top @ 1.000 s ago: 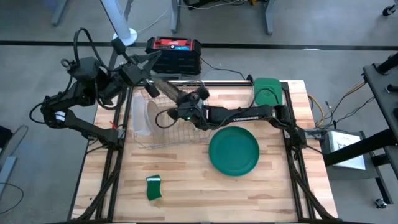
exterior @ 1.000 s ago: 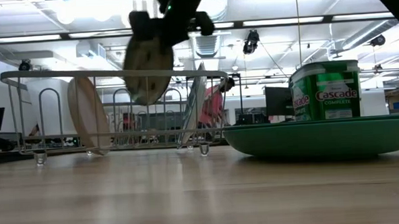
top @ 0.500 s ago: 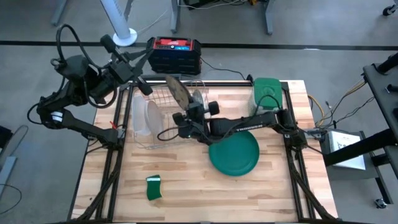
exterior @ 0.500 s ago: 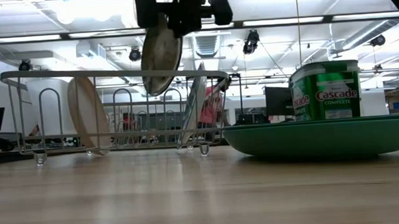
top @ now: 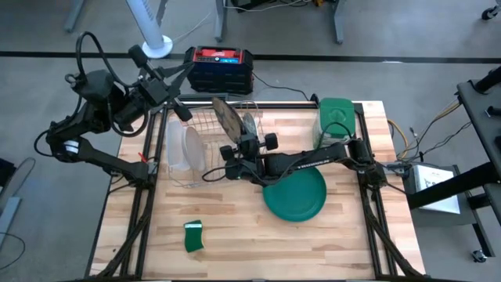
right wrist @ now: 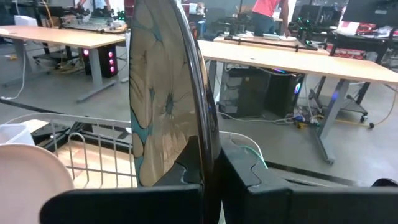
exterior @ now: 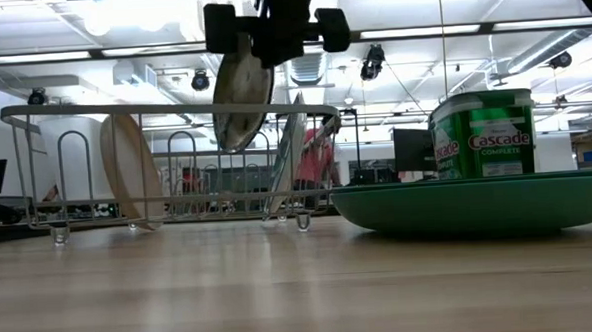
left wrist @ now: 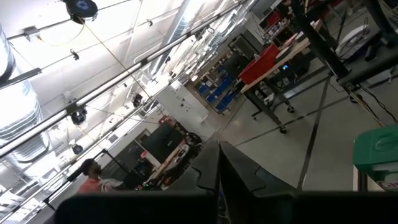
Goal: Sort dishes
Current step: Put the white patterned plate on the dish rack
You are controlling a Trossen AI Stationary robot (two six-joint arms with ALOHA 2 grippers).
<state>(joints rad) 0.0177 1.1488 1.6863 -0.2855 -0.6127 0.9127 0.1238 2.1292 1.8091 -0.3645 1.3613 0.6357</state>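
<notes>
Cream, teal-veined glassy plate [right wrist: 163, 99] on edge above the rack [top: 205, 153], clenched in right claw [right wrist: 211, 168].

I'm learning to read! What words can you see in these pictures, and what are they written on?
"Cascade" and under it "COMPLETE": on the green canister, seen in the low view.
White letters on the right arm in the high view: "TROSSEN".
Label on the red and black box behind the table: too small to read.
No words show on the patterned plate held in the right gripper.
</notes>
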